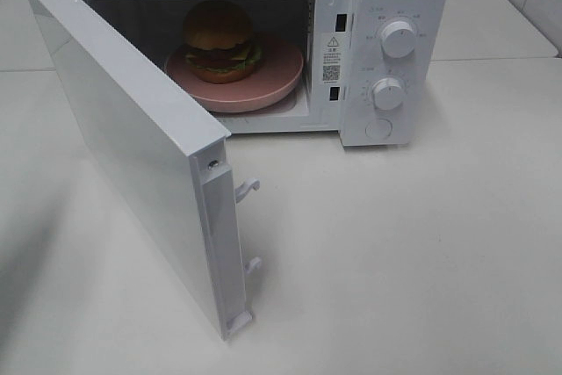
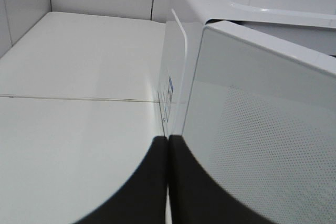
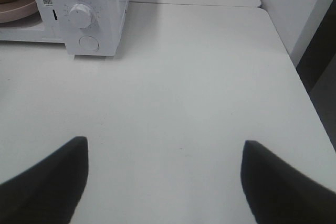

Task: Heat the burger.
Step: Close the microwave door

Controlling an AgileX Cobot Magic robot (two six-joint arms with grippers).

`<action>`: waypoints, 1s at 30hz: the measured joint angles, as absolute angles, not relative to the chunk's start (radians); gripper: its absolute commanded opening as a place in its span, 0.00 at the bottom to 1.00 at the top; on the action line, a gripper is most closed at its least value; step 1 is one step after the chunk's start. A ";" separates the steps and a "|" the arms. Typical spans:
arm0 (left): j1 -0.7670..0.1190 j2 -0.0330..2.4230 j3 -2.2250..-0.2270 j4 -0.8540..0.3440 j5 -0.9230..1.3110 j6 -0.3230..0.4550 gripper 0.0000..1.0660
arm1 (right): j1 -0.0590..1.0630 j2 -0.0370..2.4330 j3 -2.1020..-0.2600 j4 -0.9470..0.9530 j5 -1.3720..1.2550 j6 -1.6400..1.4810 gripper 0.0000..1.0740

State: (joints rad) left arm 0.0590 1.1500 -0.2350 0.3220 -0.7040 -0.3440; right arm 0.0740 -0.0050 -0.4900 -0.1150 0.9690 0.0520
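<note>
On my screens the microwave (image 1: pixel 395 6) casing is smooth and white with a soft sheen; I cannot tell whether it is plastic or painted metal. Its door (image 1: pixel 123 155) is glossier and reflective, and the left wrist camera shows me a fine dotted mesh (image 2: pixel 273 150) in its panel. The knobs (image 1: pixel 398 39) look like smooth white plastic. The burger (image 1: pixel 218 28) has a glossy bun, and the pink plate (image 1: pixel 263 85) looks matt. The tabletop (image 1: pixel 421 252) is smooth, off-white and faintly shiny. The left gripper (image 2: pixel 168 145) and right gripper (image 3: pixel 163 145) have dull black fingers (image 3: pixel 47 187).
</note>
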 measured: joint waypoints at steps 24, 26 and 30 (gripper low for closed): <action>-0.140 1.499 -0.366 0.294 -0.824 -0.334 0.00 | 0.074 -0.005 -0.490 -0.115 0.969 0.052 0.71; -0.163 1.526 -0.388 0.286 -0.825 -0.333 0.00 | 0.074 -0.005 -0.490 -0.115 0.969 0.052 0.71; -0.183 1.545 -0.404 0.275 -0.825 -0.332 0.00 | 0.074 -0.005 -0.490 -0.115 0.969 0.052 0.71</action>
